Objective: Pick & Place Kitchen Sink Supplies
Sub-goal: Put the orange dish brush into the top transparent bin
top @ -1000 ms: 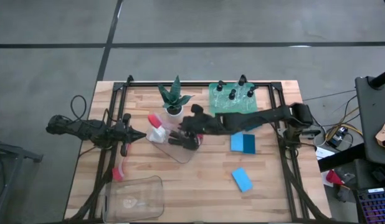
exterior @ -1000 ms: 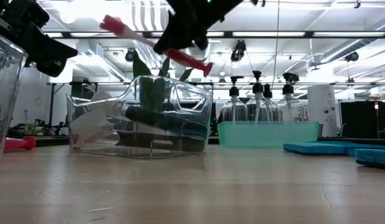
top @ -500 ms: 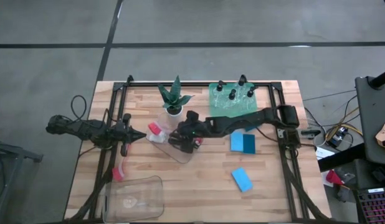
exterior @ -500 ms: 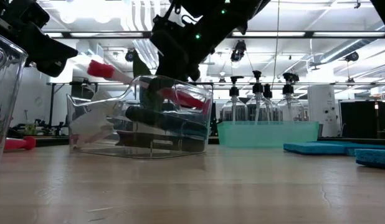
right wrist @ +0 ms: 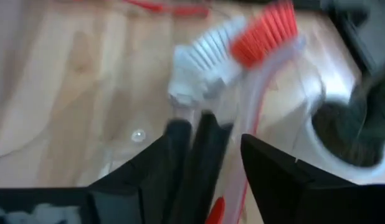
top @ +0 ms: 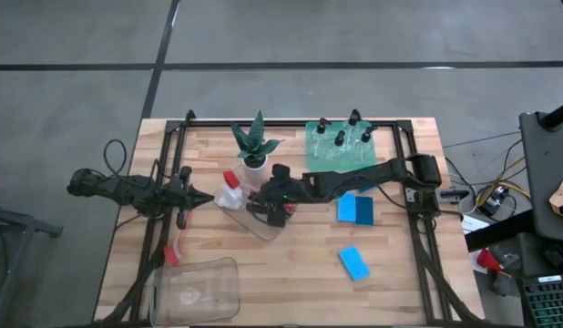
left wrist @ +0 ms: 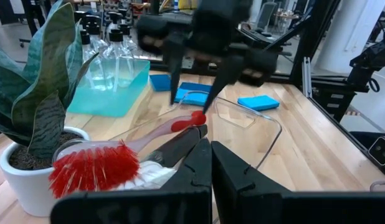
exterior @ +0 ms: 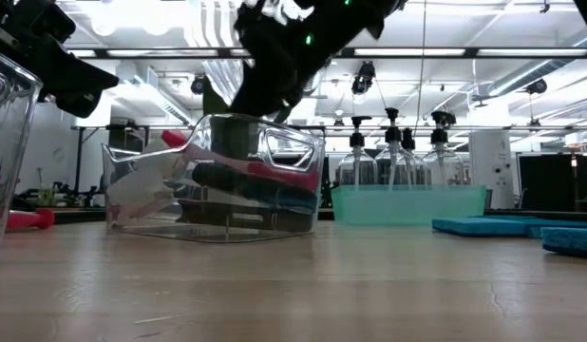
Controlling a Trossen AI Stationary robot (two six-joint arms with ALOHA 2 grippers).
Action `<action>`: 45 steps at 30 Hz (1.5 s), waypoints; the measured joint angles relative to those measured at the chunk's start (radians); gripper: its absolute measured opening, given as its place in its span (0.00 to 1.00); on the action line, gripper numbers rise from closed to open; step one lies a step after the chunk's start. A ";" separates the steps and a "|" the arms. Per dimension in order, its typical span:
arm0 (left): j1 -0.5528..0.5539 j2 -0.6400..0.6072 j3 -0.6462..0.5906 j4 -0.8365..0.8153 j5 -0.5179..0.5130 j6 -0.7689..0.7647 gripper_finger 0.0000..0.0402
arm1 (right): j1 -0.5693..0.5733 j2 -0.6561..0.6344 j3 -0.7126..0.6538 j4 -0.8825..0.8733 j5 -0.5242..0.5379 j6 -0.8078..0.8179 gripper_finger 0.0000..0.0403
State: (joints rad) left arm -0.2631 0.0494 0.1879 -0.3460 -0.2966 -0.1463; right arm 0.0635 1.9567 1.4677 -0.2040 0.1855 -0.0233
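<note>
Below the released right gripper (top: 263, 202), red-bristled brush (left wrist: 111, 163) lying in clear bin (top: 263, 223)

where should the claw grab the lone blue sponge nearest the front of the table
Take the blue sponge across its narrower width, coming straight down from above. It lies flat on the wooden table, turned at an angle, with bare wood all round, so both long edges look free for the fingers.

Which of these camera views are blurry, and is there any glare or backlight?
Right wrist view: motion-blurred throughout, the red brush smeared. Left wrist view: right gripper blurred, plant sharp. Low view: bright ceiling lights leave the right gripper in silhouette; the bin catches reflections. High view: evenly lit, sharp.
</note>
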 joint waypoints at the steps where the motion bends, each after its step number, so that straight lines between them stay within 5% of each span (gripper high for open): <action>1: 0.000 0.000 0.000 -0.001 0.000 0.000 0.00 | 0.013 -0.006 0.000 0.018 -0.002 -0.033 0.48; 14: 0.000 0.000 0.000 0.001 0.000 0.000 0.00 | 0.150 -0.109 0.002 -0.035 0.052 -0.086 0.39; 22: 0.000 0.000 0.000 0.000 0.000 0.000 0.00 | 0.208 -0.194 -0.050 -0.078 0.055 -0.017 0.05; 34: 0.000 0.007 0.000 0.024 0.005 -0.033 0.00 | 0.312 -0.517 -0.371 0.011 0.142 0.122 0.02; 45: 0.000 0.013 0.000 0.341 -0.019 -0.196 0.00 | 0.350 -0.868 -0.790 0.316 0.158 0.153 0.02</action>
State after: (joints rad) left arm -0.2634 0.0620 0.1883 -0.0050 -0.3157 -0.3420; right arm 0.4132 1.0891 0.6777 0.1121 0.3439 0.1293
